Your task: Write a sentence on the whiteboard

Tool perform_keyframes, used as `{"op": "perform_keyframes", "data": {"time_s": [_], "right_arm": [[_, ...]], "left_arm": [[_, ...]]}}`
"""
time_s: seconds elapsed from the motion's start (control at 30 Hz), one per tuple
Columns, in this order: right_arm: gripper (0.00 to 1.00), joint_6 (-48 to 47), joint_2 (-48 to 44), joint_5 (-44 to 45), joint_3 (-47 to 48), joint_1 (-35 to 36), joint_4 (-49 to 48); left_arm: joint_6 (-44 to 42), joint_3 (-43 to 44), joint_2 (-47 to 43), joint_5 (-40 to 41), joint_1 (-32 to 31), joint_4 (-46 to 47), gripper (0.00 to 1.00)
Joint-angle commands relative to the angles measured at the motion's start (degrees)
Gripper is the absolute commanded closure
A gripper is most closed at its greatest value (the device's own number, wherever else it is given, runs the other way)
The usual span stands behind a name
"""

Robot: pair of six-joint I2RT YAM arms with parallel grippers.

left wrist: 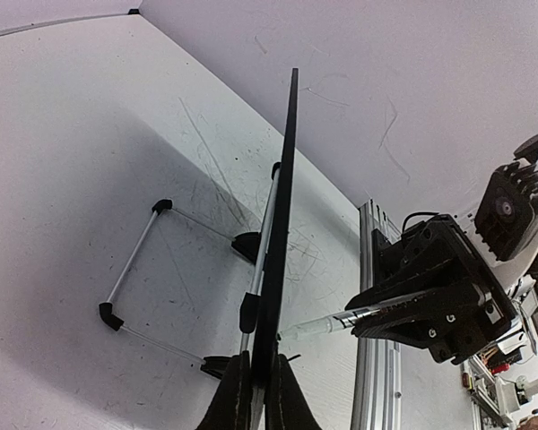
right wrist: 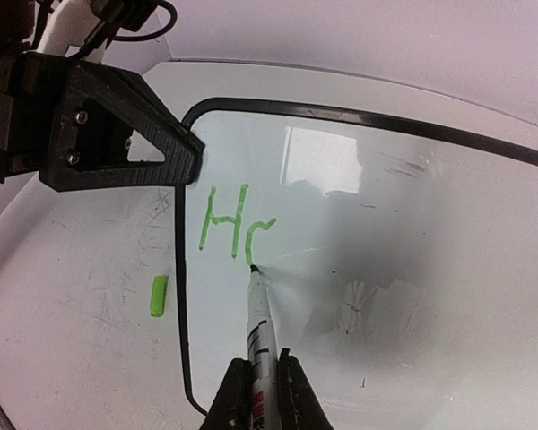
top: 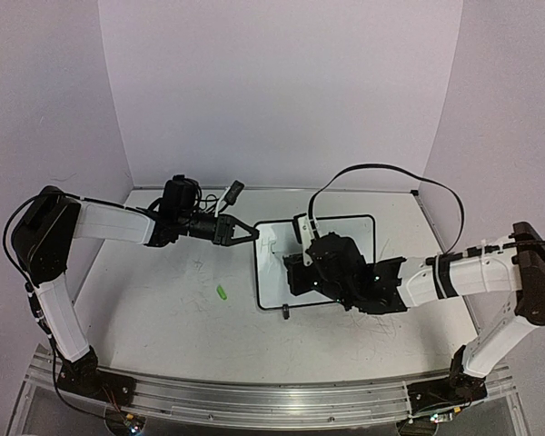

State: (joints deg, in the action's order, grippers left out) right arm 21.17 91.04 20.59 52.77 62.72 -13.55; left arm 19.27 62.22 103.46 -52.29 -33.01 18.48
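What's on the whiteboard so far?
On the whiteboard: green lettering, an H and an unfinished second letter, with the marker tip at its lower end. From overhead, the right gripper hides the board's middle.

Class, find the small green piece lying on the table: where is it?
In the top view, the small green piece lies left of the whiteboard, apart from its frame.

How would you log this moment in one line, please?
left gripper: grips whiteboard edge | right gripper: marker tip on board | sentence: "Hr" written
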Motion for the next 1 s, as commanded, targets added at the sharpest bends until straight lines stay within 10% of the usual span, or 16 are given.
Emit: {"op": "perform_keyframes", "data": {"time_s": [0.0,0.97], "right_arm": [[1.00,1.08,-2.35,4.09,-0.99,-0.38,1.86],[1.00,-1.13,-0.21,7.21,2.91,-0.74,-0.52]], "left_arm": [[0.67,0.06,-2.82,-2.67,-0.56,0.94,1.00],[0.61,-0.16,-2.90,-2.70,-0.55,0.94,1.00]]}}
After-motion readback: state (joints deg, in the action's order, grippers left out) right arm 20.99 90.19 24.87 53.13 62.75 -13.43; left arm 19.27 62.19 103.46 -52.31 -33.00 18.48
